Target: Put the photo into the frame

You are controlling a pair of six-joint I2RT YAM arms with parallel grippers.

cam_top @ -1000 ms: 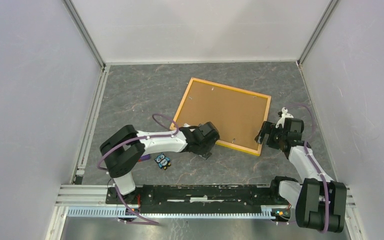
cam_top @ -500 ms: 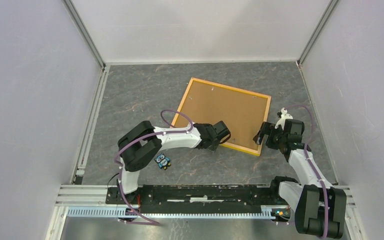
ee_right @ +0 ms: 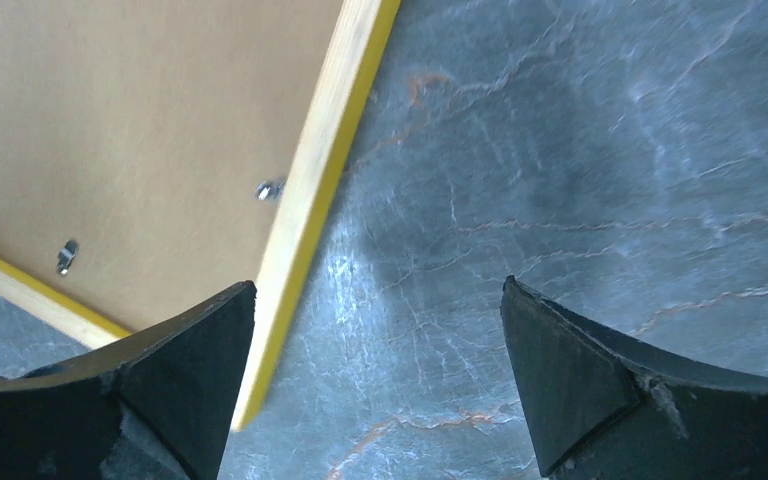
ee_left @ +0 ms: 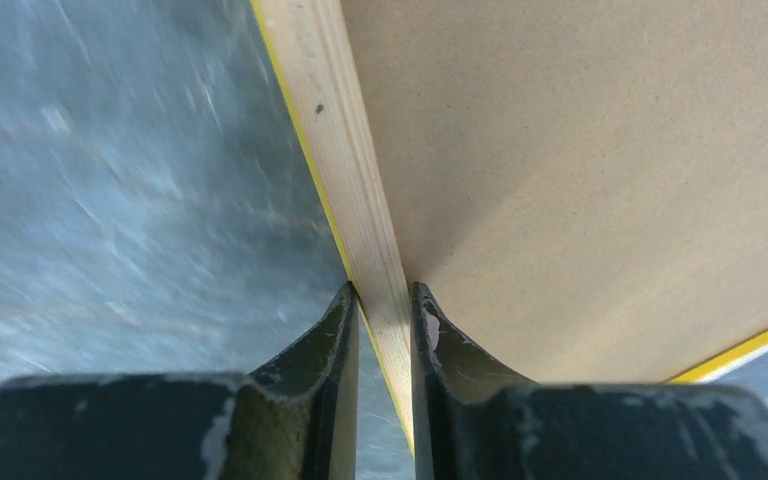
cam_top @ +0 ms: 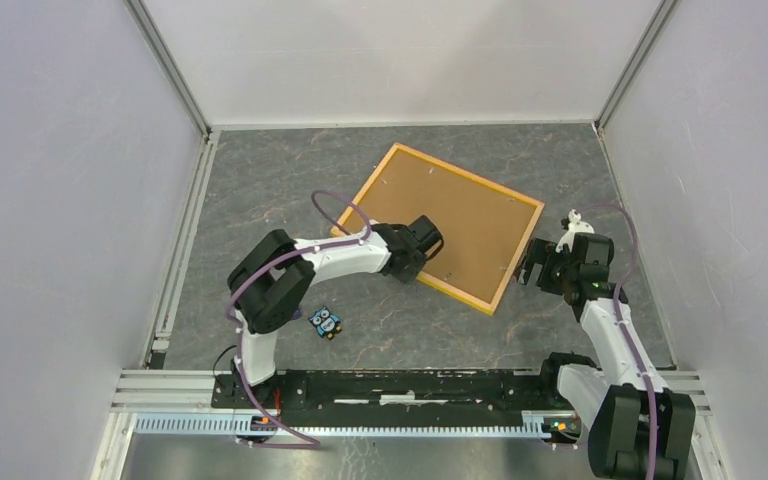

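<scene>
A: Since the frame (cam_top: 471,177) lies back up on the desk (cam_top: 280,190), with the brown backing (cam_top: 460,220) filling it, where is the photo?

B: Not in any view. It may be under the backing or elsewhere; I cannot tell.

A: Why is the left end effector (ee_left: 385,300) there?

B: Its fingers (ee_left: 335,335) pinch the frame's near long rail, one on the outer side and one on the backing side, set narrow with the wood between them. I judge the grip is for steering or tipping the frame so the backing can be got at.

A: And the right end effector (ee_right: 375,295)?

B: Wide apart, holding nothing. It hangs just beside the right short rail, close to the near corner, with most of its gap over bare desk. It looks placed to brace or catch that end.

A: Which way does the frame point?

B: It sits right of centre, skewed. Its long axis runs from far left to near right, so one corner points far and the opposite one near. Small clips (ee_right: 270,188) on the backing face up.

A: Is it flat?

B: I cannot tell whether the gripped rail is off the desk.

A: Anything else?

B: An owl sticker (cam_top: 326,322) lies near the left arm (cam_top: 330,265), well apart from the frame.
</scene>
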